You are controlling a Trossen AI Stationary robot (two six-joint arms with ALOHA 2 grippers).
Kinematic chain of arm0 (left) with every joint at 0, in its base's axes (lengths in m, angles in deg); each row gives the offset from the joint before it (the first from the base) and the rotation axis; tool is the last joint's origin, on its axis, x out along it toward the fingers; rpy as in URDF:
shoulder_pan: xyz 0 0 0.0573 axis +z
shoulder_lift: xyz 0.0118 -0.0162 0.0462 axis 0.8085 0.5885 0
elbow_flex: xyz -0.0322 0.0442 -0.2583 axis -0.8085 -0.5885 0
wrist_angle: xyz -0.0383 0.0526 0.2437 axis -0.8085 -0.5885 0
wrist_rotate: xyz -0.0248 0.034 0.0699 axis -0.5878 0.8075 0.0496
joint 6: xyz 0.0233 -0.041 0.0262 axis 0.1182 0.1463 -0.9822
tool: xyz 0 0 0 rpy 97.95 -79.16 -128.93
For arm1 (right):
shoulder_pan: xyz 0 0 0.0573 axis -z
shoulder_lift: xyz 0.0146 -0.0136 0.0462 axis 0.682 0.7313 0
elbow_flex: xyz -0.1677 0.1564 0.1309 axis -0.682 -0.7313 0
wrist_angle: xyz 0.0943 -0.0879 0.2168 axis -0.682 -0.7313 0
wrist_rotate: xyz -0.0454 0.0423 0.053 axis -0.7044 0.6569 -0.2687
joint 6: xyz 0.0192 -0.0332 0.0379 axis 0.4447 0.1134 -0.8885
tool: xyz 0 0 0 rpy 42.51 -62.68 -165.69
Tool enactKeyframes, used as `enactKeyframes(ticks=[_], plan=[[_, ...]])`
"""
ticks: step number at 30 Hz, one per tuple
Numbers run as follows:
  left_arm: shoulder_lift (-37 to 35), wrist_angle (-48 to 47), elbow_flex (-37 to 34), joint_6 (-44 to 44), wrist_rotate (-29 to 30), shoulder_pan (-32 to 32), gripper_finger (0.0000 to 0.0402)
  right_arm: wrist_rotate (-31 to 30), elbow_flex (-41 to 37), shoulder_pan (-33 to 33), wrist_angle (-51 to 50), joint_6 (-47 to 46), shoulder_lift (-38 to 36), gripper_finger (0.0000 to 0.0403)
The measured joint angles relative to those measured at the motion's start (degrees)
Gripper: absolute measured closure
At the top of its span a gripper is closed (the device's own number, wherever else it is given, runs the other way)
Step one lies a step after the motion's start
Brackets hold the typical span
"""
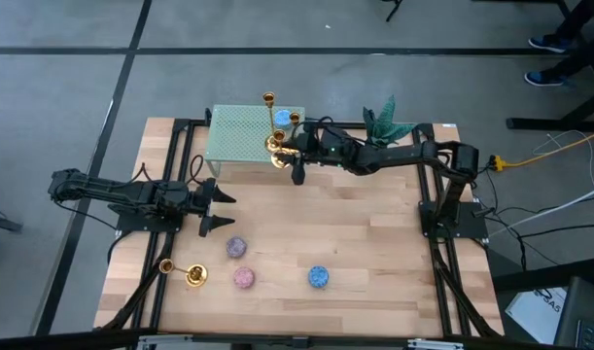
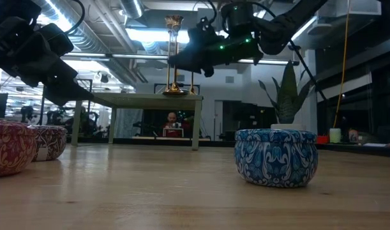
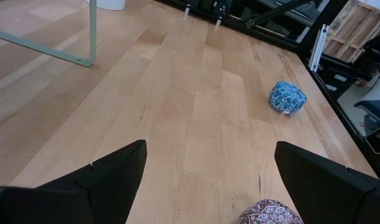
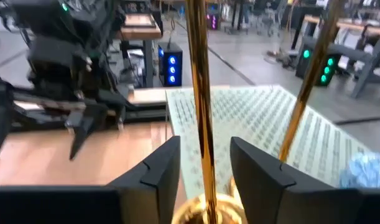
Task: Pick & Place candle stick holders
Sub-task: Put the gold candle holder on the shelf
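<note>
At the green mesh stand's (image 1: pixel 240 139) front-right corner, the right gripper (image 4: pixel 205 163) narrowly brackets an upright brass candlestick's (image 4: pixel 201 112) stem. Left gripper (image 1: pixel 217 208) hovers wide.

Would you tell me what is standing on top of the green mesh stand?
On the green mesh stand stand brass candle stick holders and a blue candle. The right gripper straddles one holder's stem; the arm covers that corner.

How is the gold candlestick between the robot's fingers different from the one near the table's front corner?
The candlestick at the right gripper stands upright on the green mesh stand; the candlestick near the corner stands upright on the wooden table. The first has fingers either side of its stem; the second is untouched. Both are shiny gold.
</note>
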Motion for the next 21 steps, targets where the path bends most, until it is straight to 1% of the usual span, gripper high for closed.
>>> enactKeyframes(ticks=[3,9,11,13,17,21], plan=[[0.0,0.0,0.0,0.0,0.0,0.0,0.0048,-0.2,0.0,0.0,-1.8,0.0,-0.1,0.0288],[0.0,0.0,0.0,0.0,0.0,0.0,0.0049,-1.9,0.0,0.0,-3.4,1.1,-0.6,0.0368],[0.0,0.0,0.0,0.0,0.0,0.0,0.0048,-1.9,0.0,0.0,-3.6,1.5,-0.8,0.0386],[0.0,0.0,0.0,0.0,0.0,0.0,0.0048,-1.9,0.0,0.0,-3.6,1.5,-0.9,0.0387],[0.0,0.0,0.0,0.0,0.0,0.0,0.0049,-1.9,0.0,-0.2,-3.7,1.0,-1.0,0.0373],[0.0,0.0,0.0,0.0,0.0,0.0,0.0048,-1.7,0.0,-0.8,-5.2,-0.5,-1.7,0.0386]])
